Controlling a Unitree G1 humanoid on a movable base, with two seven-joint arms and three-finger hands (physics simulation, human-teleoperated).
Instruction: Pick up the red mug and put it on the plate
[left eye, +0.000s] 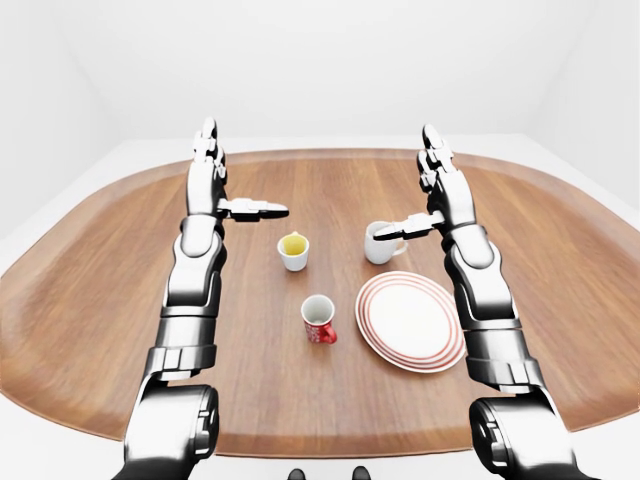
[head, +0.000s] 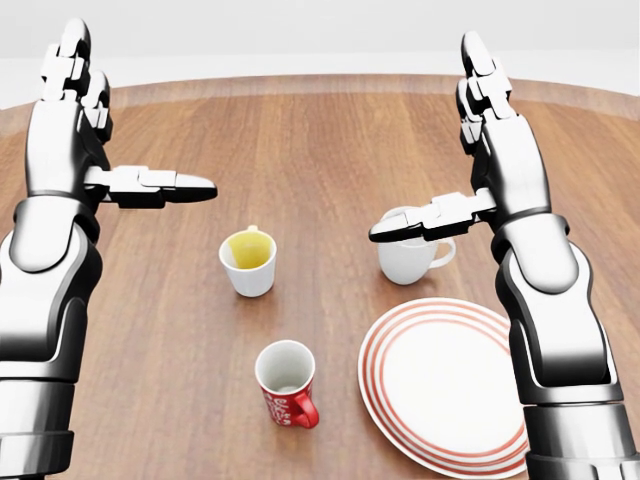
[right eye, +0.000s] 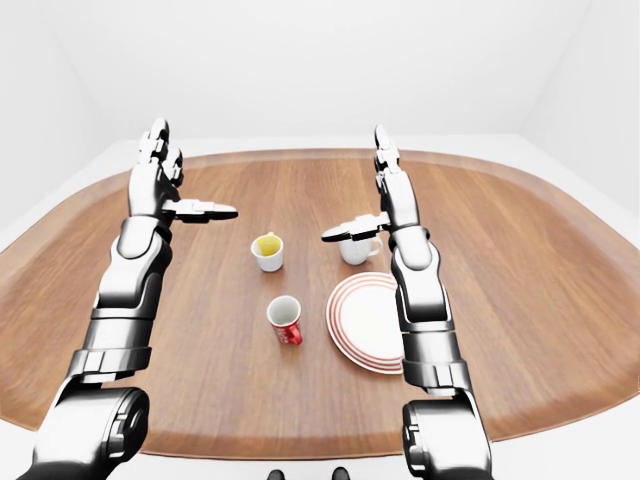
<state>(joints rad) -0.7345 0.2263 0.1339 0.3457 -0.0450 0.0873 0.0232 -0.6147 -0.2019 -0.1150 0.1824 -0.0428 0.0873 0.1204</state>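
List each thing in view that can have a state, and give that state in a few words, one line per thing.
red mug: upright, empty, on the table.
plate: flat, bare.
yellow-lined cup: upright.
white mug: upright.
left hand: raised, fingers open, holding nothing.
right hand: raised, fingers open, holding nothing.

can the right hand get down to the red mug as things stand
Probably yes. The right hand is open and raised above the white mug, the red mug stands alone beside the striped plate, and nothing blocks its path.
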